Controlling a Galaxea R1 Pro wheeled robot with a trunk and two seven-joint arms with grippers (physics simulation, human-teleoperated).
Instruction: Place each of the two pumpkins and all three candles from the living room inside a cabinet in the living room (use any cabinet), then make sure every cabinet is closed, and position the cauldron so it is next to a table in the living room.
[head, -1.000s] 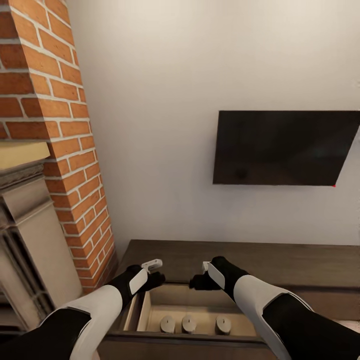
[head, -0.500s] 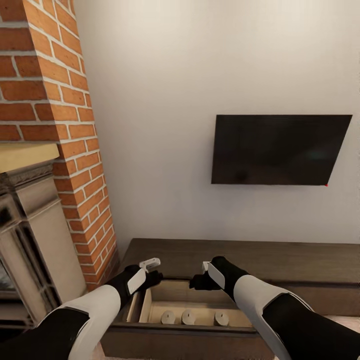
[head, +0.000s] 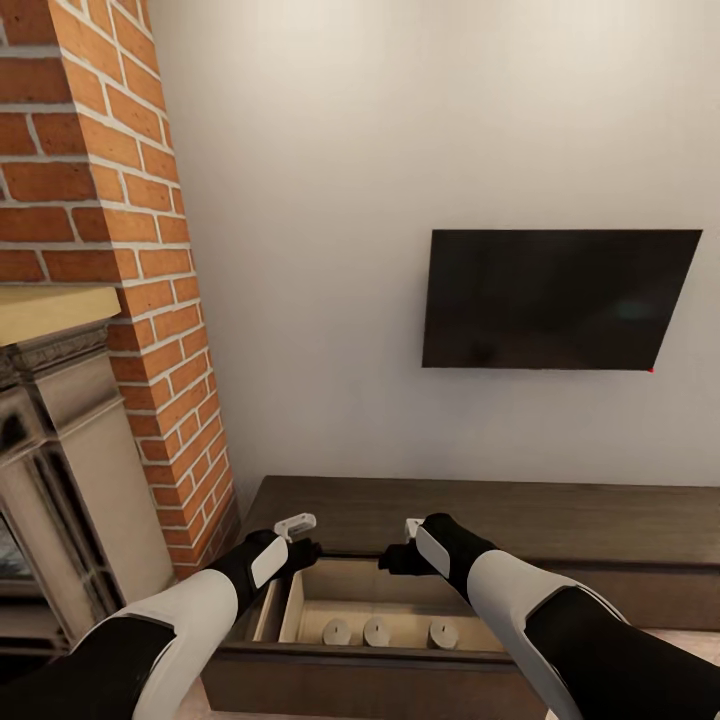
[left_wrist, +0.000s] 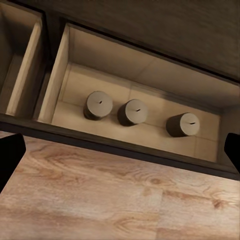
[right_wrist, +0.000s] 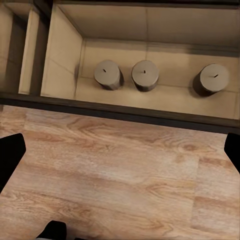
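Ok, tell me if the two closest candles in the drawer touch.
Apart. The right wrist view shows a strip of pale drawer floor between the first candle and the middle candle.

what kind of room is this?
Most likely a living room: a wall-mounted TV above a long low dark wood cabinet, a brick chimney breast with a fireplace surround beside it, and wood-plank flooring.

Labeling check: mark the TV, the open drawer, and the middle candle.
TV (head: 560, 300), head view, centre of the dark screen.
Open drawer (left_wrist: 150, 152), left wrist view, its dark front rail.
Middle candle (right_wrist: 145, 74), right wrist view, pale top by the wick.
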